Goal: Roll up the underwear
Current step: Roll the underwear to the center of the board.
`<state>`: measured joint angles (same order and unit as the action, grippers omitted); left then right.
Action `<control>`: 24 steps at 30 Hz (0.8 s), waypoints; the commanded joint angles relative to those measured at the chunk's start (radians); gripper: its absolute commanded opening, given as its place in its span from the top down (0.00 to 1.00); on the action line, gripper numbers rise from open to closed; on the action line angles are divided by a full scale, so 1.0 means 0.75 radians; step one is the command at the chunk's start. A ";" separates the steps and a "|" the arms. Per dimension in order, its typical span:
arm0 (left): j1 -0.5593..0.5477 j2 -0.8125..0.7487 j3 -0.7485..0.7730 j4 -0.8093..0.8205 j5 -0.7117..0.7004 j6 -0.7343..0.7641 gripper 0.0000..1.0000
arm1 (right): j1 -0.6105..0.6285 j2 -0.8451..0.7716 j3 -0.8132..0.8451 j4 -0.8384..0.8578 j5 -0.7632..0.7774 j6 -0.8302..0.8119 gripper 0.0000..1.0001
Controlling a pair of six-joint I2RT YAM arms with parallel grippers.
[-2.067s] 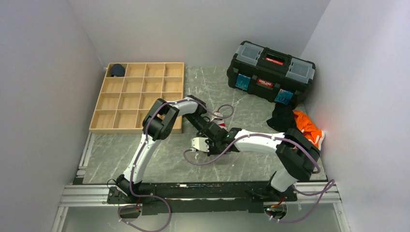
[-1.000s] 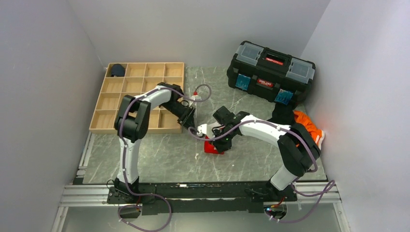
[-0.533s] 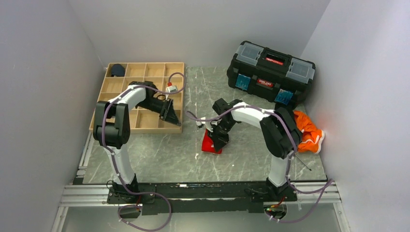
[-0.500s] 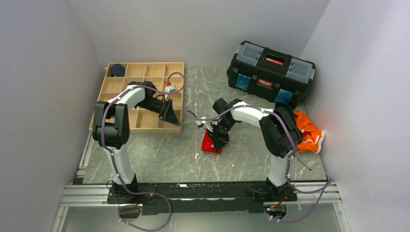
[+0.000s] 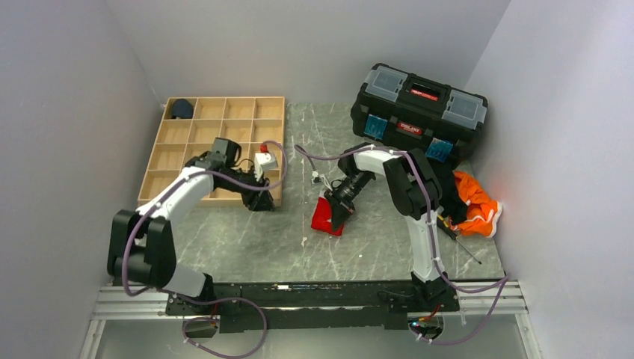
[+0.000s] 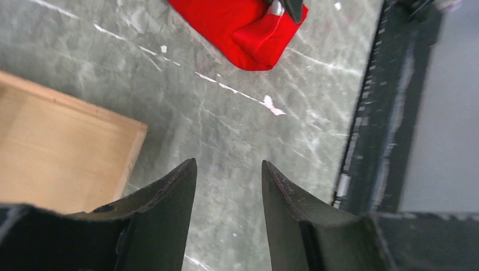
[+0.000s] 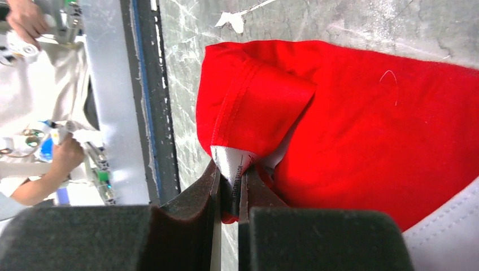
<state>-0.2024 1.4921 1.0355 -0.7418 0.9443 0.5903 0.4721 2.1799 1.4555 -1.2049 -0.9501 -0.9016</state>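
The underwear is a bright red, partly folded garment lying on the marble tabletop at mid-table. My right gripper sits at its far right edge. In the right wrist view the right gripper is shut on a fold of the underwear that carries a white label; white trim shows at the lower right. My left gripper hovers by the wooden tray's front right corner, apart from the garment. The left wrist view shows the left gripper open and empty above bare marble, the underwear ahead of it.
A wooden compartment tray lies at the back left, a dark navy bundle in its far corner cell. A black toolbox stands at the back right. Orange cloth and black cloth lie by the right wall.
My left arm has drawn back from over mid-table, its gripper now at the tray's front right corner. The right gripper stays shut on the underwear; its arm has swung toward the back.
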 commanded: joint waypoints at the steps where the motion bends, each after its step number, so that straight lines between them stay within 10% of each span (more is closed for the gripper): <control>1: -0.193 -0.175 -0.142 0.368 -0.291 -0.023 0.48 | -0.020 0.074 0.066 -0.086 -0.097 -0.122 1.00; 12: -0.737 -0.020 -0.047 0.577 -0.614 0.040 0.36 | -0.018 0.180 0.136 -0.177 -0.120 -0.168 1.00; 24: -0.893 0.169 0.001 0.653 -0.747 0.062 0.24 | -0.019 0.186 0.125 -0.159 -0.110 -0.146 1.00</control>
<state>-0.8581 1.5959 1.0107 -0.3038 0.4324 0.6186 0.4564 2.3005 1.5364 -1.3495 -1.0283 -0.9730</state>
